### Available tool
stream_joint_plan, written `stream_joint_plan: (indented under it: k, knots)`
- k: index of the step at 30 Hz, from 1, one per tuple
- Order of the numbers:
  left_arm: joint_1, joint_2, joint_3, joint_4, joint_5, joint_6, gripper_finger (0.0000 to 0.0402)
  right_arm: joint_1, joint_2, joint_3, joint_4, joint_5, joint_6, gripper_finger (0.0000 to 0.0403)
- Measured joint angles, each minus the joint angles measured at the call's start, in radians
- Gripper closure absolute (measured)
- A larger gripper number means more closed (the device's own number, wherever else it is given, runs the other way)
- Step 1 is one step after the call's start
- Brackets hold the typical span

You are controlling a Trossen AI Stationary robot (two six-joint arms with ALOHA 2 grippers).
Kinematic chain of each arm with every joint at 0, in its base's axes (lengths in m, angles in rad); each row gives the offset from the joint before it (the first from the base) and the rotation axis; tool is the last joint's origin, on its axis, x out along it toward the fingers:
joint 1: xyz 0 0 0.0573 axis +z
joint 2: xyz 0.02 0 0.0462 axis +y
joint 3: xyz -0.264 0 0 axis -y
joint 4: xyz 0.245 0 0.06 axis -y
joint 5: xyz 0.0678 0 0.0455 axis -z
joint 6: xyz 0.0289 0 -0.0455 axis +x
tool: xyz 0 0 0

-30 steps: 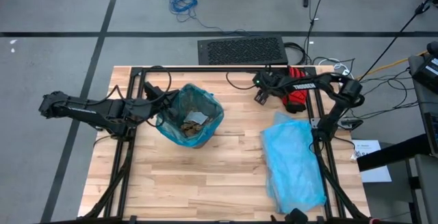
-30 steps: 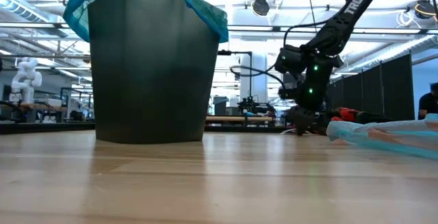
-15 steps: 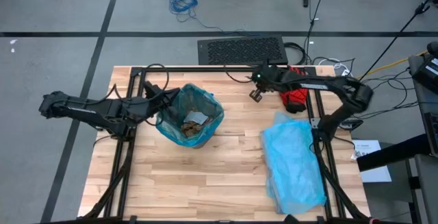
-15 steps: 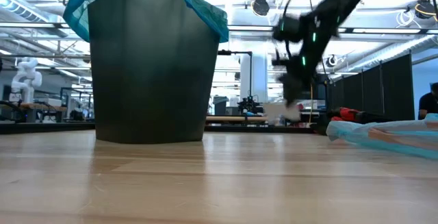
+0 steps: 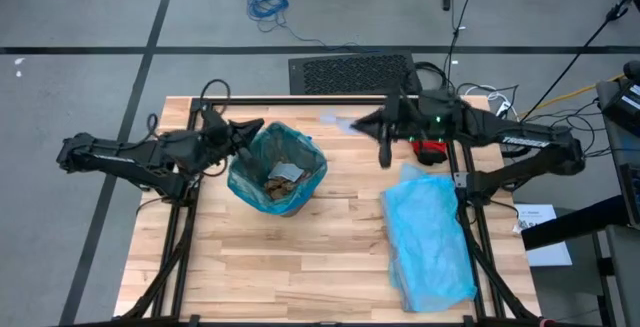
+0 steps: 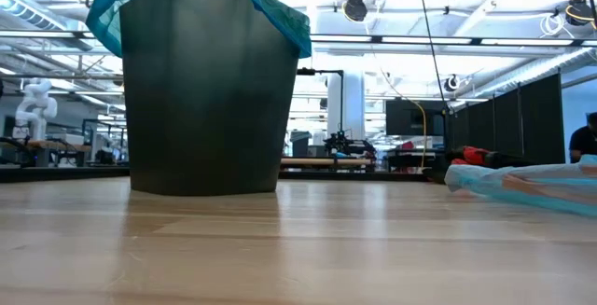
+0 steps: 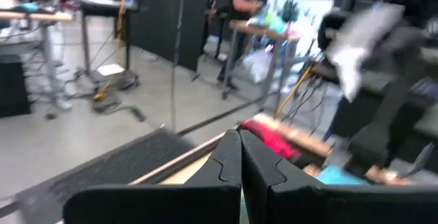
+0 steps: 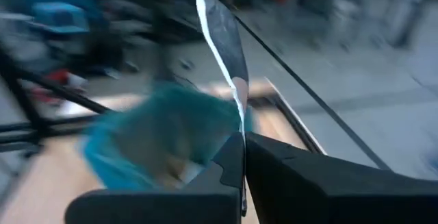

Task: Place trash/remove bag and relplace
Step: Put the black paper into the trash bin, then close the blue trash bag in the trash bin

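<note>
Wooden table (image 5: pixel 300 257), right gripper (image 8: pixel 243 157) pinching white scrap (image 8: pixel 222 42)

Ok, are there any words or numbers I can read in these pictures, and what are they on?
One word here can be read for sure.
White lettering on the right arm: TROSSEN.
Print on the paper sheet beside the table: too small to read.

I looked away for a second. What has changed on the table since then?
The right claw, shut on a thin silvery scrap, rose from beside the red glove and swung toward the bin. The left claw, shut, lifted at the bin's rim. Bin and pale blue bag stayed.
</note>
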Motion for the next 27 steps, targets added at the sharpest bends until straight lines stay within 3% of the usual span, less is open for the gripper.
stream_joint_plan:
  k: [6,15,23,27]
  knots:
    - [0.000,0.000,0.034,0.053,0.045,-0.005,0.0401,0.109,0.191,0.151,0.032,0.006,-0.064,0.0403]
    - [0.000,0.000,0.046,0.043,0.046,-0.088,0.0401,0.094,0.461,0.312,-0.076,0.009,-0.030,0.0390]
    - [0.000,0.000,0.046,0.040,0.056,-0.088,0.0401,0.096,0.561,0.335,0.022,0.005,-0.039,0.0260]
    - [0.000,0.000,0.046,0.041,0.104,-0.009,0.0401,0.088,0.557,0.335,0.067,0.006,-0.155,0.0191]
